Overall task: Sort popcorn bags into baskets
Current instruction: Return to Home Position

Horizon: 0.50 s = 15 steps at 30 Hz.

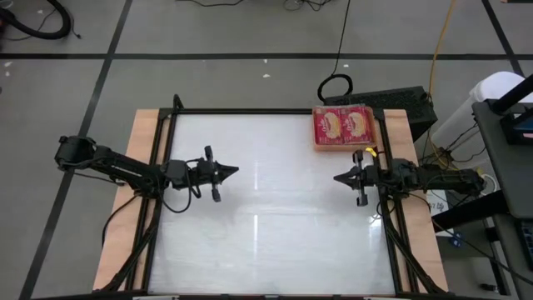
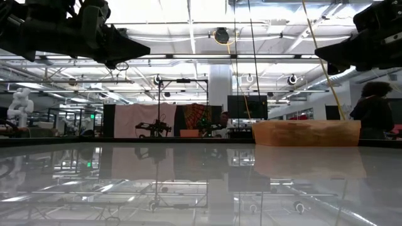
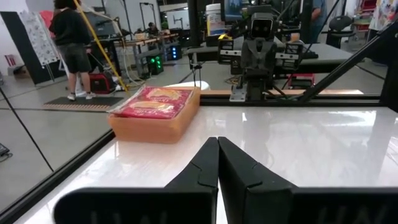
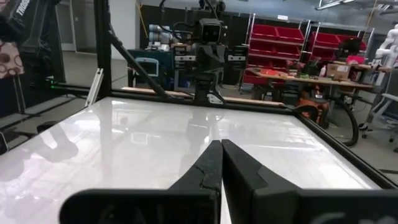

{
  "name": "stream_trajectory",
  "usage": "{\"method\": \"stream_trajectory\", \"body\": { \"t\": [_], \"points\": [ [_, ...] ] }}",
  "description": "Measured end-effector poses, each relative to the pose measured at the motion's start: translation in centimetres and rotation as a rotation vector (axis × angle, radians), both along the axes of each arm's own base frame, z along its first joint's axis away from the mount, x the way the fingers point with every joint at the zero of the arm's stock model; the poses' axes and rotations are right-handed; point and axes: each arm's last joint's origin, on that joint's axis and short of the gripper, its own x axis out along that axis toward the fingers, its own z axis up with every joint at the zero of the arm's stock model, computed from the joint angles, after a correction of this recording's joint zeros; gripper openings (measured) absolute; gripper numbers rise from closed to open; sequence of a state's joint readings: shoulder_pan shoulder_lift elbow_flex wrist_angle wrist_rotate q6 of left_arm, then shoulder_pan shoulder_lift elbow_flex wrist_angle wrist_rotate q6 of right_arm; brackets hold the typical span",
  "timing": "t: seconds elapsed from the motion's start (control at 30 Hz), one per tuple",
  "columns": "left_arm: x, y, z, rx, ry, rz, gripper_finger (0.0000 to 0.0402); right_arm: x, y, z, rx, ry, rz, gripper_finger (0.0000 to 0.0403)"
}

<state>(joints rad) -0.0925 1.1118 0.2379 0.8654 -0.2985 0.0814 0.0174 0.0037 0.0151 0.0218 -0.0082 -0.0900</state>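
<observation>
The orange tray [image 1: 346, 146] sits at the table's far right corner, filled with red popcorn bags [image 1: 343, 125] lying picture-side up; in the left wrist view the tray [image 3: 155, 124] and bags [image 3: 155, 102] show to the left. My left gripper [image 1: 236, 171] hovers above the table's left-middle, shut and empty, pointing right. My right gripper [image 1: 336, 177] hovers above the right-middle, shut and empty, pointing left, on the near side of the tray. The shut fingertips show in the wrist views [image 3: 217, 140] [image 4: 221, 143].
The white tabletop [image 1: 266, 217] lies bare between the two grippers, bounded by a black frame [image 1: 250, 111]. A person [image 3: 71, 43] stands in the room beyond the table, and another [image 2: 374, 110] shows behind the tray [image 2: 306, 133].
</observation>
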Motion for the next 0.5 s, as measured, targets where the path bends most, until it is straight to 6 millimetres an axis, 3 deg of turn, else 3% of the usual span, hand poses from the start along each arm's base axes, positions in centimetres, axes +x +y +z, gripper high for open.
{"method": "stream_trajectory", "body": {
  "t": [0.23, 0.5],
  "points": [
    [-0.2, 0.1, -0.1, -0.022, -0.013, 0.014, 0.0004, 0.0, 0.0, 0.3, 0.000, -0.032, -0.004, 0.0000],
    [-4.8, 0.7, -2.1, -0.068, -0.150, 0.029, 0.0003, 0.0, 0.0, 0.4, 0.001, -0.036, -0.006, 0.0000]
  ]
}}
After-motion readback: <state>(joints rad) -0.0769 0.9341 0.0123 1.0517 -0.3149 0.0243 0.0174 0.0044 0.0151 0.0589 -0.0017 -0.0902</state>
